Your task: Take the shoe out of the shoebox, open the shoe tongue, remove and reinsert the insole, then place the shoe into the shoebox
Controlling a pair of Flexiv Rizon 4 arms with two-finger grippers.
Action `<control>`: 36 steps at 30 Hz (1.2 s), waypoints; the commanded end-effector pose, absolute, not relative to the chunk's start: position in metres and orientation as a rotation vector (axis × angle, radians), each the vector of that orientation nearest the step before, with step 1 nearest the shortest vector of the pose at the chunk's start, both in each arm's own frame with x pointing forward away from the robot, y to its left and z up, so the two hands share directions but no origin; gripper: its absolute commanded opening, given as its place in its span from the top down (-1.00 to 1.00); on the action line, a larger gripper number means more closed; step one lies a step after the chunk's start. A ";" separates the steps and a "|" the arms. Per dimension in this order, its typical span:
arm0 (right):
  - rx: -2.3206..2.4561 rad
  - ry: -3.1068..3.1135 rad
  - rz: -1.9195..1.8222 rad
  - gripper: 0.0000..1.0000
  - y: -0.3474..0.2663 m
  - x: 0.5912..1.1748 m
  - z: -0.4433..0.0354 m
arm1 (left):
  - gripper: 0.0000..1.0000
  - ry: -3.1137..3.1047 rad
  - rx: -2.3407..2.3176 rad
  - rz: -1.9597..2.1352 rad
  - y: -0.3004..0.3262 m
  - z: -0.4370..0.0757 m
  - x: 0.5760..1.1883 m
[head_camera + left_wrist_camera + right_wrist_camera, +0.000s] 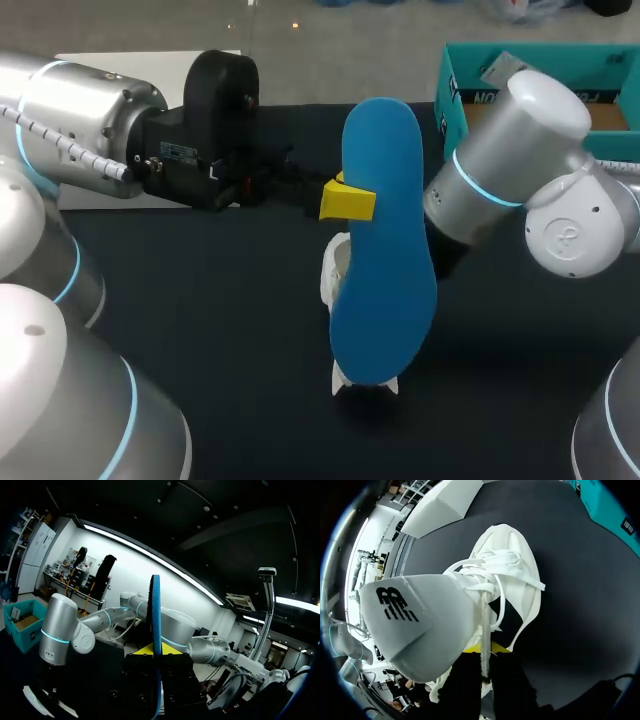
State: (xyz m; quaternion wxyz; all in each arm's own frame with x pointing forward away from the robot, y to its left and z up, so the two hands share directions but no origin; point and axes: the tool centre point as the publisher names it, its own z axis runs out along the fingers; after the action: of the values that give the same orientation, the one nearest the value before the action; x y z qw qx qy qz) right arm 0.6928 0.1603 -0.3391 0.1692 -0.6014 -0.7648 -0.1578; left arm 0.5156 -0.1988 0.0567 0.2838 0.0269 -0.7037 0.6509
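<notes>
The insole point(385, 250) looks like matt blue foam with a smooth face. The shoe point(512, 550) is white cloth of fine weave, its laces point(485, 560) flat cloth. The tongue point(415, 625) is smooth matt white. The bench point(200, 320) top is dark and matt. The shoebox point(456, 95) is teal cardboard. The left arm point(75, 110) and right arm point(515, 140) have smooth, lightly glossy silver shells. The left tool point(352, 198) has matt yellow plastic tips on a black body
</notes>
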 end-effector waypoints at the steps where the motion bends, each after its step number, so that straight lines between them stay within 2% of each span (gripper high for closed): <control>1: -1.703 -2.157 -0.464 1.00 0.162 0.694 -0.348 | 1.00 -1.886 0.074 1.739 -0.199 0.057 0.515; 18: -1.753 -2.117 -0.442 1.00 0.162 0.704 -0.373 | 1.00 -1.886 0.074 1.739 -0.199 0.057 0.515; 19: -1.739 -2.111 -0.437 0.94 0.161 0.704 -0.373 | 1.00 -1.886 0.074 1.739 -0.199 0.057 0.515; 20: -1.741 -2.111 -0.437 0.11 0.161 0.703 -0.373 | 1.00 -1.886 0.074 1.739 -0.199 0.057 0.515; 21: -1.743 -2.111 -0.435 -1.00 0.161 0.702 -0.372 | 1.00 -1.886 0.074 1.739 -0.199 0.057 0.515; 36: -1.825 -1.726 -0.636 -1.00 0.125 0.697 -0.306 | 1.00 -1.886 0.074 1.739 -0.199 0.057 0.515</control>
State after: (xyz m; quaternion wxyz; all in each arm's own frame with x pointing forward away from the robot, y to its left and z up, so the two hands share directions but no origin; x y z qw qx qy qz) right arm 0.7103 0.1532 -0.3225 0.2528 -0.6791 -0.6614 -0.1935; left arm 0.5156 -0.1988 0.0567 0.2838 0.0269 -0.7037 0.6508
